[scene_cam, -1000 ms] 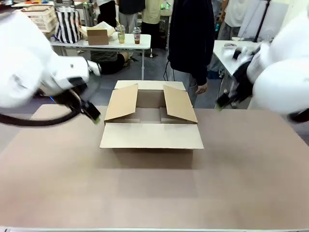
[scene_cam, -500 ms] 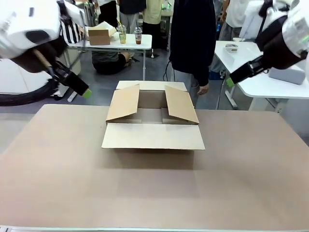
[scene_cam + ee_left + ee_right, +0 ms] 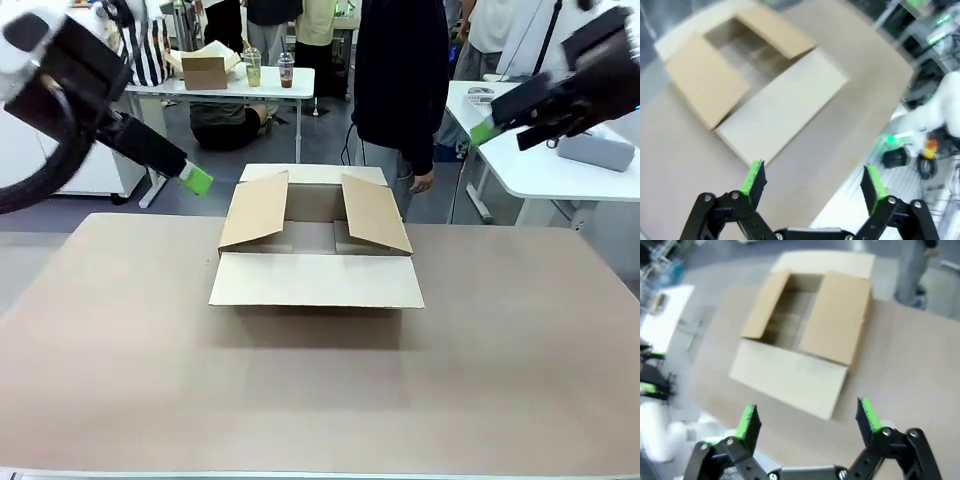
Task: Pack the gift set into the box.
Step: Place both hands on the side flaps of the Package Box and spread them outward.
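The box (image 3: 315,240) is a plain brown carton at the far middle of the table, its four flaps open; the two side flaps tilt inward and the front flap lies flat. It also lies below in the left wrist view (image 3: 755,95) and the right wrist view (image 3: 805,335). My left gripper (image 3: 195,180) hangs raised to the box's left, open and empty (image 3: 812,182). High at the right, my right gripper (image 3: 482,131) is open and empty too (image 3: 807,420). The gift set is out of view.
A person in dark clothes (image 3: 400,80) stands just behind the box, one hand (image 3: 418,183) hanging near its far right corner. A white side table (image 3: 540,170) stands at the right. Another table (image 3: 240,90) with cups and a small carton lies farther back.
Both arms have risen. The left gripper swung up; the right gripper lifted high at the right. The box has not moved.
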Tool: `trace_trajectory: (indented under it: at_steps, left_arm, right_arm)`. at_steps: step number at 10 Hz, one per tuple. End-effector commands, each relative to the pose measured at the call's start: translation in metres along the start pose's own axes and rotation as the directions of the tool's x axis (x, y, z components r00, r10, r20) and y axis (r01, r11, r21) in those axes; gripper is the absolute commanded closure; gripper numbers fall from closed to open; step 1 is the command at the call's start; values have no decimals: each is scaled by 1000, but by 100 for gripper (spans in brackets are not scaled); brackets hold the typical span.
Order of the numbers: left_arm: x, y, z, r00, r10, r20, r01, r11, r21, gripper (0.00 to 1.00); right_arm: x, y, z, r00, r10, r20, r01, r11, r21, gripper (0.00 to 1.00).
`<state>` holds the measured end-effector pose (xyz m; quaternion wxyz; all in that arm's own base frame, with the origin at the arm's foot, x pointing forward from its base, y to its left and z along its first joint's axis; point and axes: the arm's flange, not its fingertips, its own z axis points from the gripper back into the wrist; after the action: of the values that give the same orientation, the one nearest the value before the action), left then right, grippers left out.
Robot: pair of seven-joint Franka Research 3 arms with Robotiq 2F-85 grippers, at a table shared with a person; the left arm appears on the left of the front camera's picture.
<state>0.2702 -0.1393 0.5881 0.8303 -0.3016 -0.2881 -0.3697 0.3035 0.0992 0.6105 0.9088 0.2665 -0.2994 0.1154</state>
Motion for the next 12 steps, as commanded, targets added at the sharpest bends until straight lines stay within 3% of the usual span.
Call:
trace_trajectory:
  at_steps: [1,2,4,5,6,12]
  left_arm:
    - [-30,34,31,945,302,123,-263,929,-261,0]
    - [-46,48,40,916,362,170,-286,890,-355,0]
    - [-75,76,48,845,473,251,-331,830,-449,0]
    - [-85,85,45,825,502,258,-343,809,-477,0]
    - [-35,79,73,883,416,218,-295,852,-432,0]
    - [-35,79,73,883,416,218,-295,852,-432,0]
  right_arm:
    - [-3,-40,26,893,-442,-78,447,859,250,0]
    - [-10,-65,27,846,-523,-104,528,795,298,0]
    - [-21,-97,29,796,-601,-62,580,730,361,0]
    - [-26,-102,24,819,-574,19,518,752,407,0]
    - [-15,-91,36,860,-499,-105,503,796,338,0]
    - [-15,-91,36,860,-499,-105,503,796,338,0]
